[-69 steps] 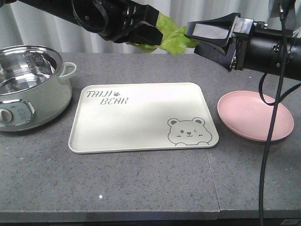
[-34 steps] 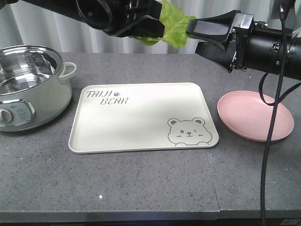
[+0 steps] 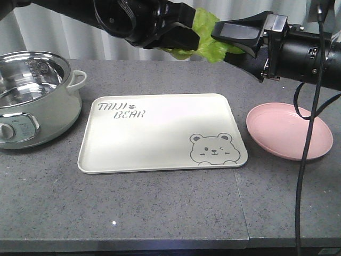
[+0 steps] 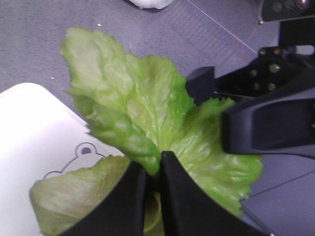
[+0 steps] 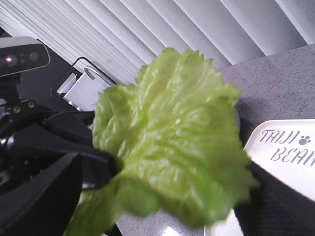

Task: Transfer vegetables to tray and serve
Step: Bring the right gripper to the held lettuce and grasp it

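I am clamping my left gripper (image 4: 150,172) on the vegetables (image 4: 147,113), holding them aloft near the tray (image 3: 154,133). My right gripper (image 3: 219,44) is gaping, jaws straddling the leaves.

Bright, even room light; front view sharp, wrist views soft up close.
Front: diffuse light from above; soft arm shadows dim the left & lower parts of the tray (image 3: 160,133), brighter patch mid-right; thin shadow under the pink plate (image 3: 287,130); glare streaks inside the steel-lined electric pot (image 3: 26,80); grey bench (image 3: 160,208) reads matte. Left wrist: tray corner blown out to plain white, lettuce leaves (image 4: 142,108) glossy w/ sheen on the ribs, left fingers (image 4: 123,201) near-black & defocused. Right wrist: leaves soft, lower edge smeared; bright blinds (image 5: 197,29) behind; right fingers (image 5: 39,196) a dark blur; tray lettering legible.
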Available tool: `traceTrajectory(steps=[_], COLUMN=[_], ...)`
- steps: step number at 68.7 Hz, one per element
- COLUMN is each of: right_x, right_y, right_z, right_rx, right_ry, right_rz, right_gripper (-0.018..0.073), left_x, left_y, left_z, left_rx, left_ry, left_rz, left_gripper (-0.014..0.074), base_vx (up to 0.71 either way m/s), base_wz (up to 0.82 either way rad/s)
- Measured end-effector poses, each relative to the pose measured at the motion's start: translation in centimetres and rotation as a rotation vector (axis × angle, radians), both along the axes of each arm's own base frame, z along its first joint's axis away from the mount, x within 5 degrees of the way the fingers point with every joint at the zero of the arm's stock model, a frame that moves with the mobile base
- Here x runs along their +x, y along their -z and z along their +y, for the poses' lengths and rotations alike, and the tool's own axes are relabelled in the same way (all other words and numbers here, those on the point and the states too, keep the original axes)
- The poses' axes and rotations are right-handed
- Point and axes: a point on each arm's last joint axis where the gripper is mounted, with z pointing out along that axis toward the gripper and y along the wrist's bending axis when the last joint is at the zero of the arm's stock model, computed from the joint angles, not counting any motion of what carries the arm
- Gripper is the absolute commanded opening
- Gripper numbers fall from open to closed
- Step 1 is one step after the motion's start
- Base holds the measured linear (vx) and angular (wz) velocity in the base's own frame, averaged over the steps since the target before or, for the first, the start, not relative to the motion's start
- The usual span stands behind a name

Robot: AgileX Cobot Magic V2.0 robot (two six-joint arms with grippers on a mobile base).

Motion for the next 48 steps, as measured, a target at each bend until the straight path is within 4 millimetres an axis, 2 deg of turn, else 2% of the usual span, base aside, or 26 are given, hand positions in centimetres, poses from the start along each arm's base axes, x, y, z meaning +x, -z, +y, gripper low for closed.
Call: traceTrajectory(steps=[8,15,36,48], right_x=[0.0,0.0,0.11,0.12], right_y=[0.0,0.0,0.02,0.02], right_z=[0.0,0.0,-0.07,-0.08], right_rx=[0.0,0.0,-0.002,-0.009], right_ry=[0.0,0.0,0.014,0.016], right_rz=[0.0,0.0,0.0,-0.01], right_gripper=[0.0557,0.047,-0.0016,-0.0008], left_x=[-0.41,-0.43,-0.37,-0.37], left_y=[0.11,0.08,0.15,0.14], left_z=[-0.73,-0.82,-0.76,-0.76], left_rx=[0.002,0.0,0.012,0.013], left_ry=[0.022,0.023,0.019,0.02], left_rz=[0.0,-0.007,-0.013,-0.015], left_gripper=[-0.0008,-0.0008,-0.0008,0.0001], base_vx=[0.0,0.0,0.0,0.0], base_wz=[0.0,0.0,0.0,0.0])
